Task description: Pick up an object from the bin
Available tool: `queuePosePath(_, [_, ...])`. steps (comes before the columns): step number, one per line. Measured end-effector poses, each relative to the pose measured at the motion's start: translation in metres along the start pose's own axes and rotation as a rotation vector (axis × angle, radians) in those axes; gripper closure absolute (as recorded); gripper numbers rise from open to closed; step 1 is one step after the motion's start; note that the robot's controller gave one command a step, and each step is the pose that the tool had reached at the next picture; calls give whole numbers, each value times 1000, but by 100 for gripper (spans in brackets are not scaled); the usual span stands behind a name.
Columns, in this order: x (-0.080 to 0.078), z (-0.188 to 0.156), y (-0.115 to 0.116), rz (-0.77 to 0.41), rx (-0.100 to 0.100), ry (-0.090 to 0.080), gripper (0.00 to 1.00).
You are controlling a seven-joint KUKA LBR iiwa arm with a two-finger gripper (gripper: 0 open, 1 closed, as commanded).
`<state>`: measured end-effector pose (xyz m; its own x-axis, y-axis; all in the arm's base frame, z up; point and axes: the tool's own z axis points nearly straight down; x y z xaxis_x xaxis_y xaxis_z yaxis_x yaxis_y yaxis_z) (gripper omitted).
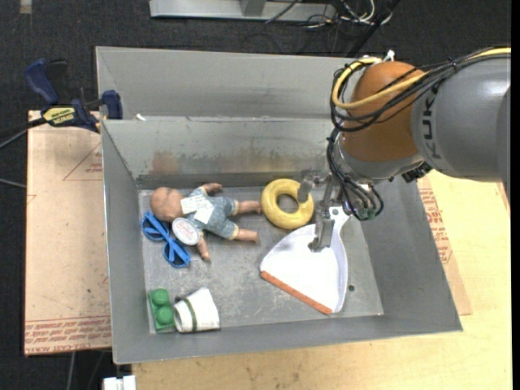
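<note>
The gripper (318,218) hangs just right of the yellow plastic ring (286,203), low in the grey metal bin (244,149). It is released: its 2 fingers stand apart and nothing sits between them. 1 finger is close to the ring's right side, the other is over the narrow top of the white triangular plastic scoop with orange edge (313,270), which lies just below-right of the ring. So 2 things are near, and which one it takes I cannot say.

To do the pick well, I think the approach needs 1 clear target, i.e. the jaws on both sides of 1 wall only. The ring's rim looks thick and round, so it is probably easy to pinch. The scoop is flat and wide, so it may slide or tip. A closing on both things together is the risk.

The baby doll in pale clothes (203,211) lies left of the ring, the blue plastic glasses (166,238) further left, and a white cup with a green band and a green toy block well below-left. They are not in the way.
</note>
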<state>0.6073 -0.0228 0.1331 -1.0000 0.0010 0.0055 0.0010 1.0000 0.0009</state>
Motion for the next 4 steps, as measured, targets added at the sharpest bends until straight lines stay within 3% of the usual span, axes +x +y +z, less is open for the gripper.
queuePosePath(1, [-1, -5, 0, 0, 0, -7, 0])
queuePosePath(2, [-9, 22, 3, 64, 0, -11, 0])
queuePosePath(3, [-22, 61, 12, 199, -2, -6, 0])
queuePosePath(4, [-12, 62, 19, 190, -1, -13, 100])
